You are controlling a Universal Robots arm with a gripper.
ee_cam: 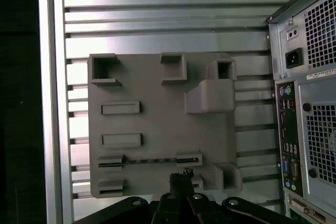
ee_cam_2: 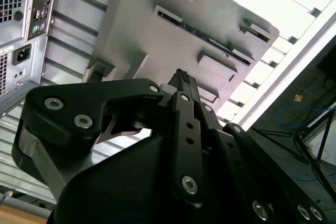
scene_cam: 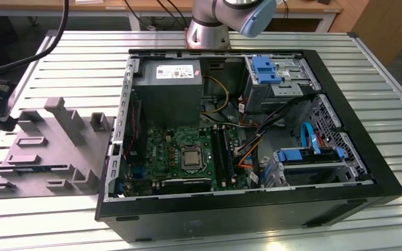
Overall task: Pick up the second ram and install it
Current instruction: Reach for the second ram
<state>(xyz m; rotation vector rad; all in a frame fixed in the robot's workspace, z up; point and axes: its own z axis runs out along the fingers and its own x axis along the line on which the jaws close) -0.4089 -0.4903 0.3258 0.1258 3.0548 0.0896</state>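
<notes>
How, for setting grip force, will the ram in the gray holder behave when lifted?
The ram looks thin and flat, so probably stiff and light. Held on edge in the gray holder, it likely topples unsupported.

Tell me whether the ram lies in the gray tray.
Yes: in the first wrist view the ram sits in a slot of the tray.

A grey moulded fixture plate point(ee_cam: 157, 93) lay on the slatted metal table point(ee_cam: 157, 19) below the jaws, its raised blocks and pockets spreading out beyond them. An open black computer case point(scene_cam: 341, 172) stood just beside the plate, off to one side of the jaws, its rear ports point(ee_cam: 287, 129) facing the plate. Inside it sat a grey power supply point(scene_cam: 166, 94), a green motherboard point(scene_cam: 180, 151) and blue drive brackets point(scene_cam: 265, 70).
</notes>
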